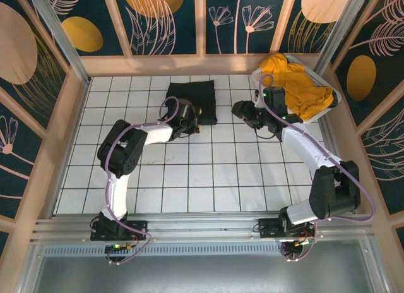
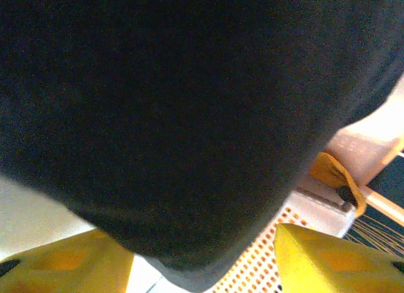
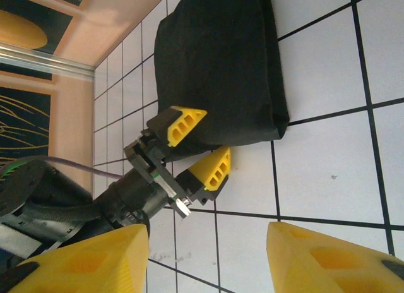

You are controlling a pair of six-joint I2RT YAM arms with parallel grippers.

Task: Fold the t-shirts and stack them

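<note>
The black t-shirt [image 1: 191, 100] lies folded into a thick rectangle on the tiled table at the back centre. My left gripper [image 1: 194, 120] is at its near edge. In the right wrist view one yellow finger [image 3: 184, 124] rests on top of the black t-shirt [image 3: 221, 65] and the other finger [image 3: 214, 168] sits on the tile just off its edge, so the jaws stand apart around the folded edge. Black cloth [image 2: 177, 116] covers most of the left wrist view. My right gripper [image 1: 240, 110] hovers open over bare tiles, right of the shirt. The mustard-yellow t-shirt [image 1: 298, 84] lies crumpled in the basket.
A white lattice basket [image 1: 331, 91] stands in the back right corner, just behind the right arm; its wall [image 2: 265, 255] also shows in the left wrist view. Wooden frame rails border the table on the left, back and right.
</note>
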